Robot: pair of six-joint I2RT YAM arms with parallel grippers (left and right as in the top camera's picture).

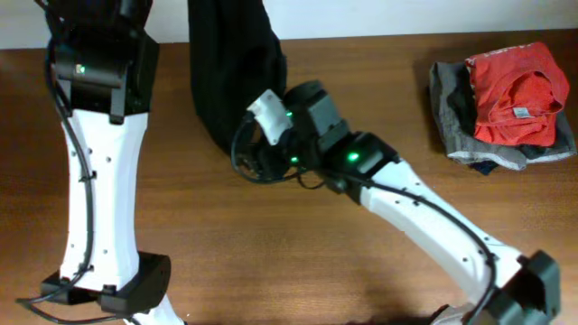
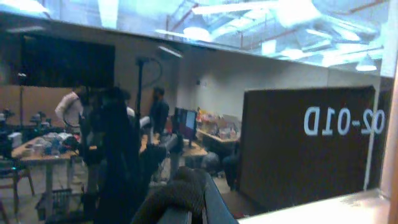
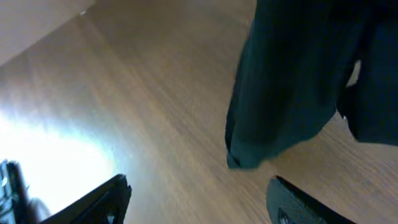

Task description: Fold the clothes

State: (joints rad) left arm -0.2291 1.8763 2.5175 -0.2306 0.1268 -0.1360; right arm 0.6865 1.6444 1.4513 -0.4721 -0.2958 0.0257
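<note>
The clothes (image 1: 230,77), a large all-black garment, hang from above at the back middle of the table, and their lower end hangs in the air above the wood. My left gripper (image 2: 189,208) is raised high and shut on a bunch of the black fabric (image 2: 180,190). My right gripper (image 1: 253,152) is open and empty, well above the table just in front of the garment's lower end. In the right wrist view the black fabric (image 3: 292,81) hangs just beyond the open fingers (image 3: 199,199) without touching them. No white logo shows.
A pile of other garments sits at the back right: a red shirt (image 1: 515,95) with a white neck label on a grey folded garment (image 1: 449,113). The wooden table (image 1: 271,244) stretches in front. The left arm's white link (image 1: 99,181) stands at the left.
</note>
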